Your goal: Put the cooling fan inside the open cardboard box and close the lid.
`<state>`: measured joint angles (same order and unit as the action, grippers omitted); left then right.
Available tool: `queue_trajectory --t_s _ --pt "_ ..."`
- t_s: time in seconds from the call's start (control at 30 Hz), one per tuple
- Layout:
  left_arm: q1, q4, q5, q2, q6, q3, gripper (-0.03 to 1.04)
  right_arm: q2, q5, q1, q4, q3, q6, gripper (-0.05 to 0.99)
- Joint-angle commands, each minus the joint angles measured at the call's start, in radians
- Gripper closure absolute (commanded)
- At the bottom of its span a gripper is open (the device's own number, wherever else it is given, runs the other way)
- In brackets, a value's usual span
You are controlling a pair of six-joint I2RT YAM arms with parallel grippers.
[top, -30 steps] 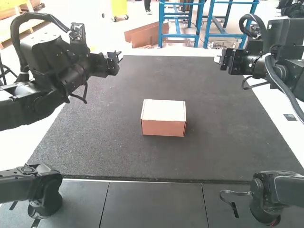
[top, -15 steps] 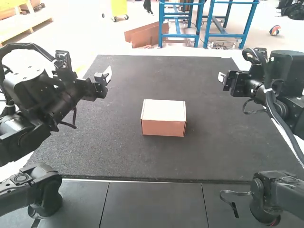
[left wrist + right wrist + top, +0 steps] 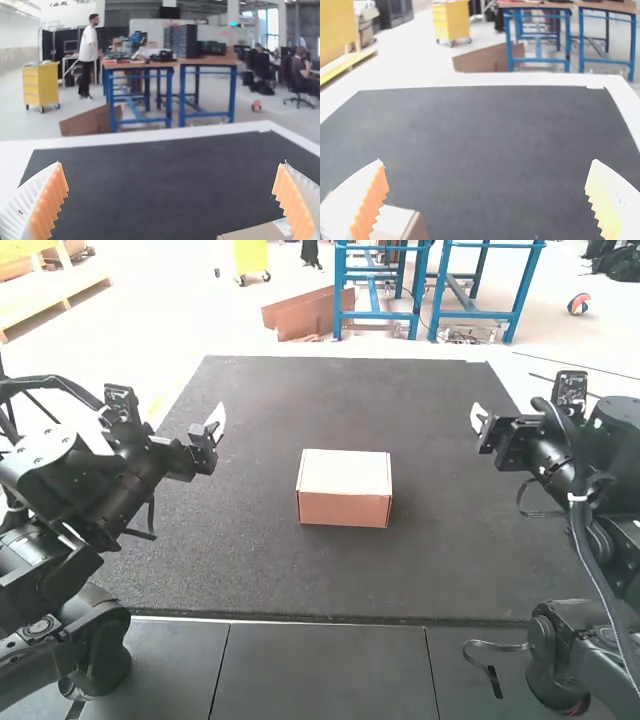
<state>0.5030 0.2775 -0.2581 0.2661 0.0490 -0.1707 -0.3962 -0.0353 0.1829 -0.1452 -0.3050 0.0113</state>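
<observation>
Your black textured mat carries the small brown cardboard box at its middle. The lid lies flat and shut, so the closing looks done. The cooling fan is presumably inside, hidden by that lid. Your left gripper and right gripper hang well apart from the box, one on each side, fingers spread and empty. Nothing appears left to do.
</observation>
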Motion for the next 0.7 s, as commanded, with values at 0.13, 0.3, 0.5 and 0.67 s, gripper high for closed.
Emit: queue_trajectory --t_s 0.13,0.3,0.5,0.67 --pt "-0.006 0.015 0.045 -0.071 -0.012 0.062 0.04 0.056 0.012 0.012 -0.021 0.030 0.016 0.02" --pt "-0.007 0.011 0.043 -0.143 -0.012 0.106 0.04 0.060 0.017 0.012 -0.076 0.072 0.041 0.02" --pt "-0.017 -0.034 0.042 -0.242 -0.011 0.146 0.04 0.062 0.028 0.009 -0.120 0.122 0.056 0.02" --pt "-0.073 -0.035 0.039 -0.257 -0.011 0.168 0.04 0.063 0.043 0.006 -0.154 0.168 0.064 0.02"
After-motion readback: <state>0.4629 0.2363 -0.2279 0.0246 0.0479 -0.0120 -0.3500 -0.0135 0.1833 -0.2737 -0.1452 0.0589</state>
